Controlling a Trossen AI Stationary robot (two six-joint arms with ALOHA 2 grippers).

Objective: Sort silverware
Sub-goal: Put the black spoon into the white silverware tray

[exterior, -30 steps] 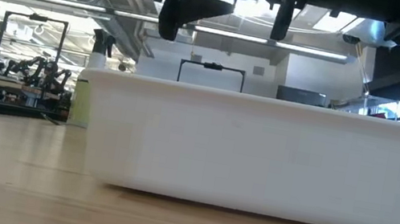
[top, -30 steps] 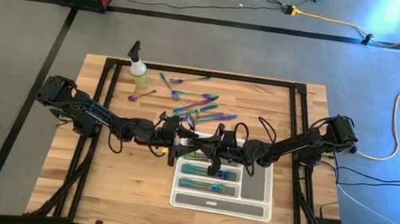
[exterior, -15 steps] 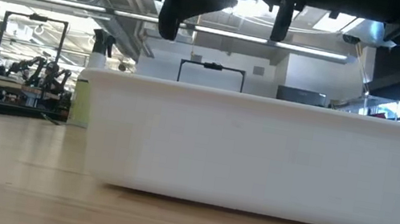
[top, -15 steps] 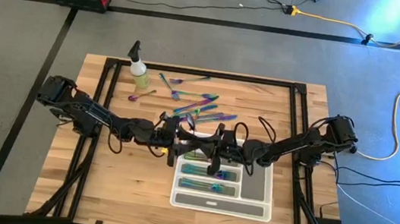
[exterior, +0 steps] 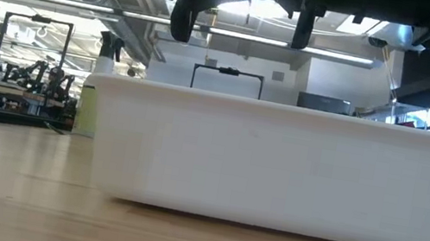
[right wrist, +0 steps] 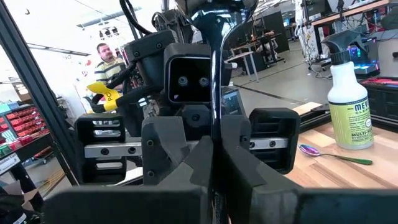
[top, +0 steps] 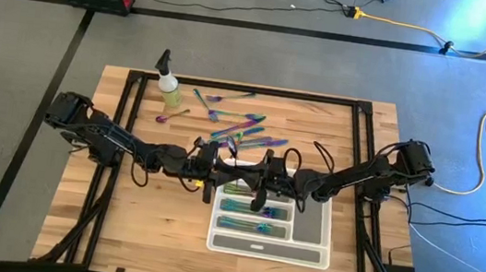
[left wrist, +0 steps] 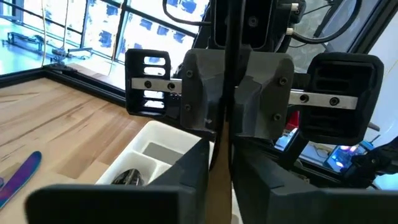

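High view: we see loose silverware [top: 242, 128] scattered at varied angles on the counter [top: 145, 217] beside the spray bottle [top: 170, 90]; both grippers meet over the tray [top: 313, 242], which holds sorted pieces. Wrist views: a slim upright utensil [right wrist: 214, 81] stands between left gripper [left wrist: 221, 168] and right gripper [right wrist: 214, 168], the right pinching it, the left still closing around it.
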